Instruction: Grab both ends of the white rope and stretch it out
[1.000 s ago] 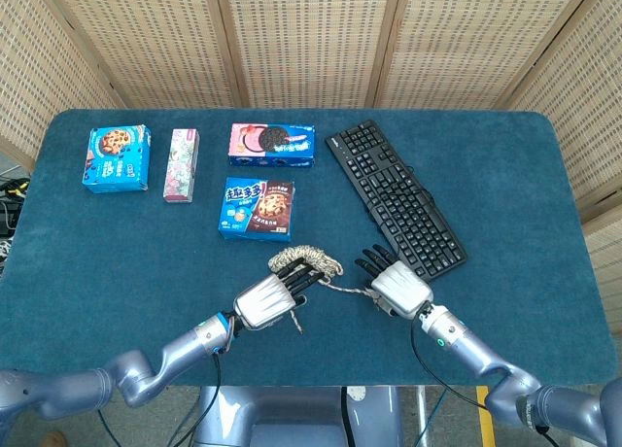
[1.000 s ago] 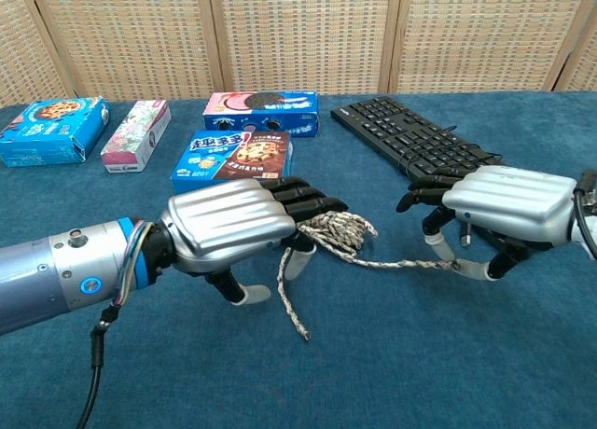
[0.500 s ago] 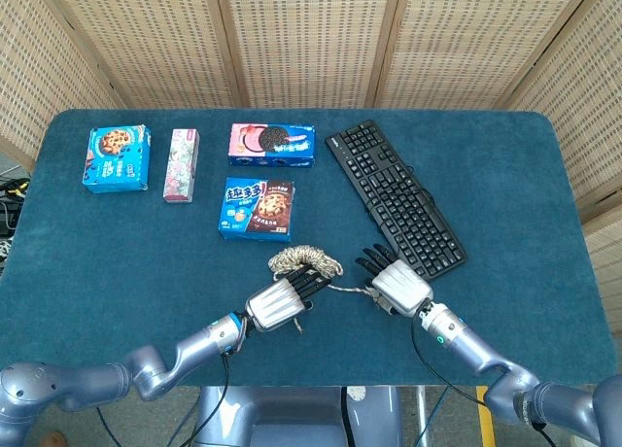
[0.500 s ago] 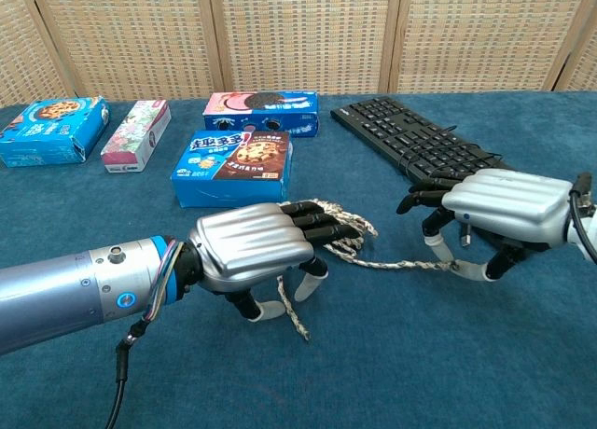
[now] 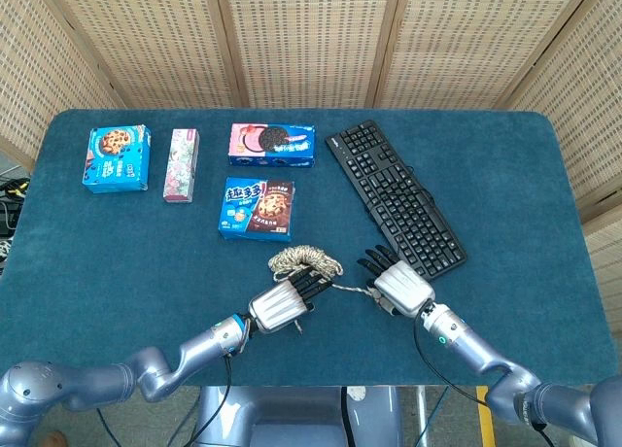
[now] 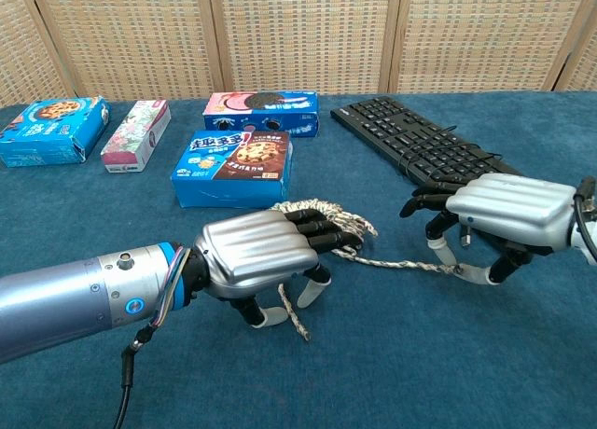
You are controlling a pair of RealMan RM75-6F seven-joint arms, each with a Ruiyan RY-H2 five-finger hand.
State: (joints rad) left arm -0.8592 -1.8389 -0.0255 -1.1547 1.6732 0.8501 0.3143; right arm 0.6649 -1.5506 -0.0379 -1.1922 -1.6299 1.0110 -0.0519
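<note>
- Two hands sit low on the blue table (image 5: 505, 214), close together, with the rope (image 6: 328, 226) between them.
- Most of the rope is a bunched loop just past the left hand (image 6: 252, 254), a bit toward the cookie box (image 6: 233, 166).
- One thin line of rope runs from that bunch across to the right hand (image 6: 499, 213). This line lies side to side, from one hand to the other.
- One loose end (image 6: 297, 319) lies on the table just under the left hand.
- The left hand is palm down over the near edge of the bunch. Its fingers (image 6: 322, 233) reach onto the rope and its thumb curls under beside the loose end. Whether it really grips the rope cannot be told from either view.
- The right hand is palm down too, close by the keyboard (image 5: 397, 196). Its thumb and one finger (image 6: 438, 252) seem to pinch the far end of the thin line, while its other fingers are spread.
- The left hand is much nearer the bunch. The right hand is well away from it, out at the end of the line.
- The pull probably has to go sideways, each hand moving out to its own side along that line.
- The loop looks likely to stay bunched unless the left hand grips the loose end, not the middle of the pile.
</note>
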